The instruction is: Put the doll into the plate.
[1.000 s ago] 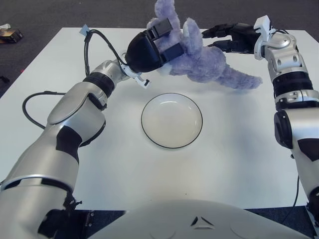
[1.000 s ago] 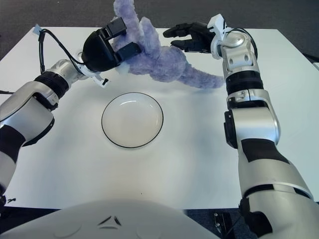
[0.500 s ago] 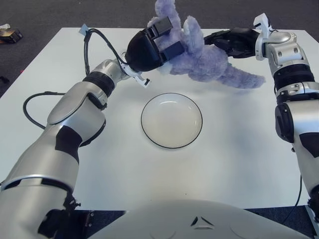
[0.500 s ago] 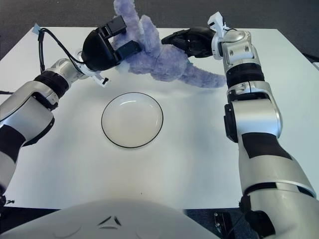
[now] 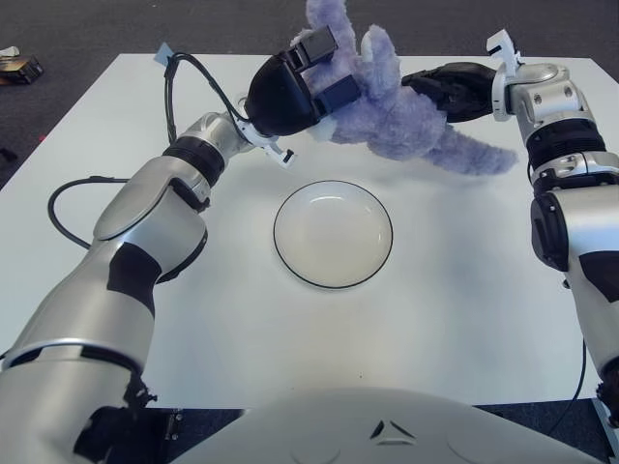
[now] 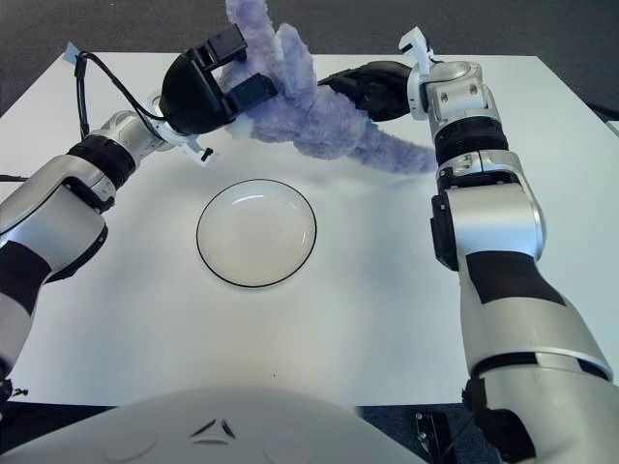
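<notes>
white table (image 5: pixel 464 319), dark floor (image 5: pixel 87 29), small box (image 5: pixel 19 68)

doll (image 5: pixel 397 121) held above table (image 5: pixel 464 319), behind plate (image 5: pixel 333 234); hands at its sides

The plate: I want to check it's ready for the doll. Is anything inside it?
Nothing lies inside the plate; its whole white bowl shows. The doll hangs beyond it, held by the left robot hand.

doll (image 5: pixel 406 121): fuzzy purple plush, held aloft beyond plate | plate (image 5: pixel 334 234): white, dark-rimmed, empty, table centre
</notes>
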Tool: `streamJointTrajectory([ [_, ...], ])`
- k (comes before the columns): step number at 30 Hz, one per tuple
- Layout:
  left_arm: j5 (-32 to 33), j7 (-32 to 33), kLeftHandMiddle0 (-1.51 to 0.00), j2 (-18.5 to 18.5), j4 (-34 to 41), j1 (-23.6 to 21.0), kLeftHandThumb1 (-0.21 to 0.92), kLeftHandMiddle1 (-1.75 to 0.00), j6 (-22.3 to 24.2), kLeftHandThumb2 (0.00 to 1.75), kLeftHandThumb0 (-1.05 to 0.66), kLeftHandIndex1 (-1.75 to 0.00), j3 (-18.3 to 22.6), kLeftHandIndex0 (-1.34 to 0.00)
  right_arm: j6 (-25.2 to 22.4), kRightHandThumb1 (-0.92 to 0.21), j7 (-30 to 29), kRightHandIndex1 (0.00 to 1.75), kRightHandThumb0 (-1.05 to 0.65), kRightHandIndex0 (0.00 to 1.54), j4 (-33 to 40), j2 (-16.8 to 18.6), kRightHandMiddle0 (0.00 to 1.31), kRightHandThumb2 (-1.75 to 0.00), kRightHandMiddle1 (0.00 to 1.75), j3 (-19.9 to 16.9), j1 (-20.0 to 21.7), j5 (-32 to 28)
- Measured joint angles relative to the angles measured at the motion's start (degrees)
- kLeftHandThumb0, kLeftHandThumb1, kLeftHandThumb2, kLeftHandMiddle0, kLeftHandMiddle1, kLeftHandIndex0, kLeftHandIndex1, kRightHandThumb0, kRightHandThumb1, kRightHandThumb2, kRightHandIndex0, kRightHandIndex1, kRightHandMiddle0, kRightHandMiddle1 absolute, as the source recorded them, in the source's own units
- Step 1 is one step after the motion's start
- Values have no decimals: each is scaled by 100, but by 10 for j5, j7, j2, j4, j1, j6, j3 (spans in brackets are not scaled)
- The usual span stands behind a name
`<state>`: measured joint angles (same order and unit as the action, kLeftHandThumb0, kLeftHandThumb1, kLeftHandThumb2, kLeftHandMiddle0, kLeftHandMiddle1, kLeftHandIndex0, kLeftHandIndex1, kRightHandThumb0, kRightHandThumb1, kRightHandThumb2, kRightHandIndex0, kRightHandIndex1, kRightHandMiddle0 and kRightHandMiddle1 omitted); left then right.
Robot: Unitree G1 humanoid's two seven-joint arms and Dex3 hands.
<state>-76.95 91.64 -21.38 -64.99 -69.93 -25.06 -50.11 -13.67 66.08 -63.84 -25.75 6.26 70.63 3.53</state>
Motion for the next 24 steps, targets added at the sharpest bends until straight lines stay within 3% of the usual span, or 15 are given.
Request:
streamJointTrajectory([
  [14, -2, 4, -90, 7, -30, -13, 92, -175, 6, 6, -4, -175, 0, -78, 14, -92, 20, 1, -80, 39, -15, 0, 34, -40, 3, -9, 3, -2],
  [24, -2, 5, -88, 23, -68, -18, 92, -175, 38, 5, -3, -175, -8, -74, 77, -92, 25, 0, -83, 33, -13, 0, 26, -44, 0, 0, 3, 5],
])
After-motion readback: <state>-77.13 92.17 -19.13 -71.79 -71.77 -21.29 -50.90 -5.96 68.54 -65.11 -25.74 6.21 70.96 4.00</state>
